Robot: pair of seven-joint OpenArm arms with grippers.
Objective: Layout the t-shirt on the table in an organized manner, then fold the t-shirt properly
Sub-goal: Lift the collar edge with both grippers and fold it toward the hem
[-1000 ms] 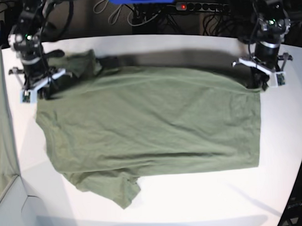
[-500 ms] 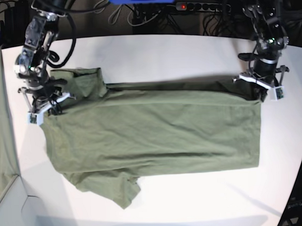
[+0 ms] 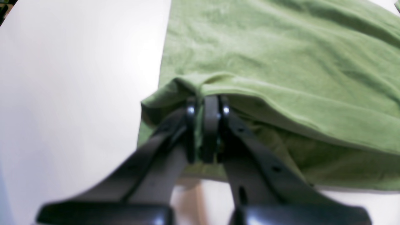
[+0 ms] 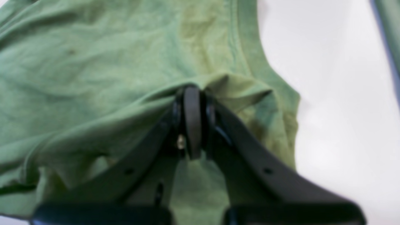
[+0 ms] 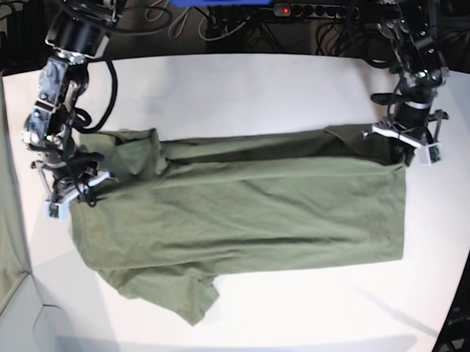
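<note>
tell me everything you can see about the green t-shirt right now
The t-shirt is plain olive-green, soft creased knit cloth with short sleeves. It lies spread sideways on the white table, one sleeve sticking out at the near edge. Its far long edge is lifted and doubled over toward the near side, showing a darker band of cloth. The right gripper is shut on the shoulder end near the neck, and the left gripper is shut on the hem corner.

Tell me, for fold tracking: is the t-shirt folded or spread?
Partly folded: t-shirt far edge doubled over, pinched by left gripper and right gripper.
</note>
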